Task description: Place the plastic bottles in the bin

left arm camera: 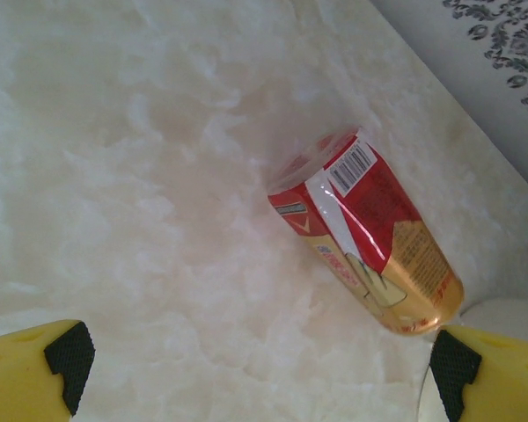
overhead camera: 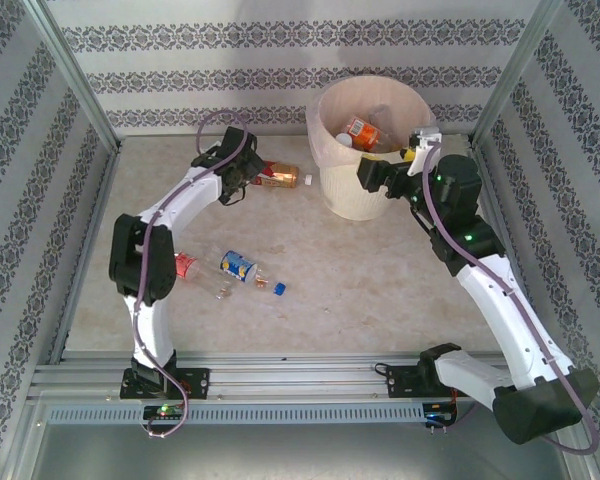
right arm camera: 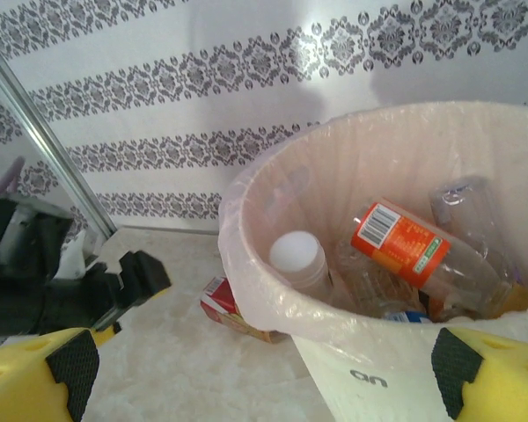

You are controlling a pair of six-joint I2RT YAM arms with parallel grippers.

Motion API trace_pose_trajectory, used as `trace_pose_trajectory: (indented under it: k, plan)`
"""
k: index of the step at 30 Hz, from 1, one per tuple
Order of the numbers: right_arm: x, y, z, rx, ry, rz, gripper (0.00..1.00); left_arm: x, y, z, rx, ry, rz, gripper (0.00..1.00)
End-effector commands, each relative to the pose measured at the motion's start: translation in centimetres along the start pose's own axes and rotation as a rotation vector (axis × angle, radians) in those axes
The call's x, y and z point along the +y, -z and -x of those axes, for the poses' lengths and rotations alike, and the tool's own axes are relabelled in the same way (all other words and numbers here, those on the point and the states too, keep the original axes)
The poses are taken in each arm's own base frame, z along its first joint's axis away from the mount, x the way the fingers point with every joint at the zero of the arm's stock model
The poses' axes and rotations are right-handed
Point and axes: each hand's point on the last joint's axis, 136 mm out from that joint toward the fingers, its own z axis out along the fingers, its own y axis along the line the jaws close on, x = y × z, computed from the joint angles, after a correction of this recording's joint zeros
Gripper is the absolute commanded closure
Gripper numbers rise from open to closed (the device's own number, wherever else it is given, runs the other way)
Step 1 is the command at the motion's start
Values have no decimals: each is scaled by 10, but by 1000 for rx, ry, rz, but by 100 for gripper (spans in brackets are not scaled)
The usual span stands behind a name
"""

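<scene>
left claw [left arm camera: 262,365] and right claw [right arm camera: 260,369] gape apart; red-gold bottle [left arm camera: 370,233] shows a barcode [left arm camera: 352,167].

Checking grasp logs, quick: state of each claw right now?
Left claw: open, empty, over the red-and-gold bottle.
Right claw: open, empty, facing the bin.

A pale marbled surface [overhead camera: 380,290] carries the cream bin [overhead camera: 345,195] at its far edge, a red-and-gold bottle [overhead camera: 277,177] lying just left of it, and, toward the front left, a red-labelled bottle [overhead camera: 187,265], a blue-labelled bottle [overhead camera: 238,266] and a small blue piece [overhead camera: 279,288].
</scene>
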Motion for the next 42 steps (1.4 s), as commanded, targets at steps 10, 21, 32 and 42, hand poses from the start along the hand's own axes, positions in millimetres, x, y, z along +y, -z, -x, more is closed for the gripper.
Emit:
trace_pose_trajectory:
  k: [10,21,32,42]
  plan:
    - [-2,19,20,-52,32,-65,2,1,-57,-7,82,393,185,0]
    - [-1,34,22,-53,29,-76,2,-21,-109,1,50,433,139,0]
    - [-3,29,17,-32,21,-81,2,-22,-162,-14,110,374,99,0]
    - [-4,28,13,-12,31,-84,2,-23,-147,-5,99,217,66,25]
